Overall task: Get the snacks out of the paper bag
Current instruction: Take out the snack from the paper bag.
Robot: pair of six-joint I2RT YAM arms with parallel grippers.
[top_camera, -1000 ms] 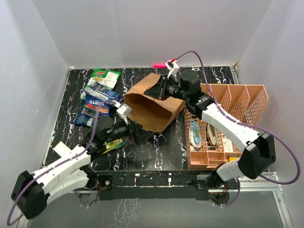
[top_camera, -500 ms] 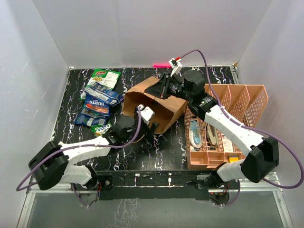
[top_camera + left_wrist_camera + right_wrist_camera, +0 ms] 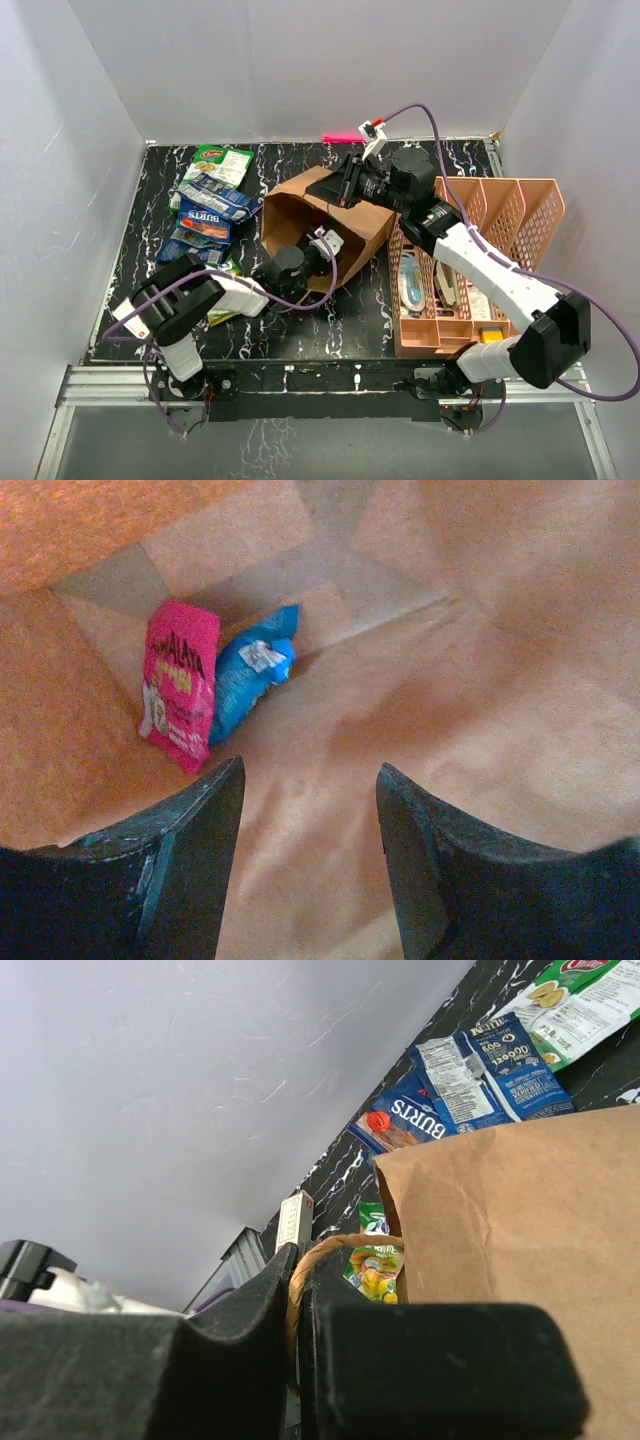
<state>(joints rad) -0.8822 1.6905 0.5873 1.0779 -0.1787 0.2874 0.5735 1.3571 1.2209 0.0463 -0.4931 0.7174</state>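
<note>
Left gripper (image 3: 310, 772): inside paper bag (image 3: 480, 680), jaws apart.
Right gripper (image 3: 300, 1258): clamped on bag's handle (image 3: 340, 1242).
Pink packet (image 3: 180, 685), blue packet (image 3: 250, 675): bag's bottom.

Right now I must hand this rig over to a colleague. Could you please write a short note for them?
Left gripper: open, empty, inside the paper bag.
Right gripper: shut on the bag's handle.
Done: several snack packets lie on the table, left of the bag.
To do: a pink packet and a blue packet lie side by side at the bag's bottom; take them out.
</note>
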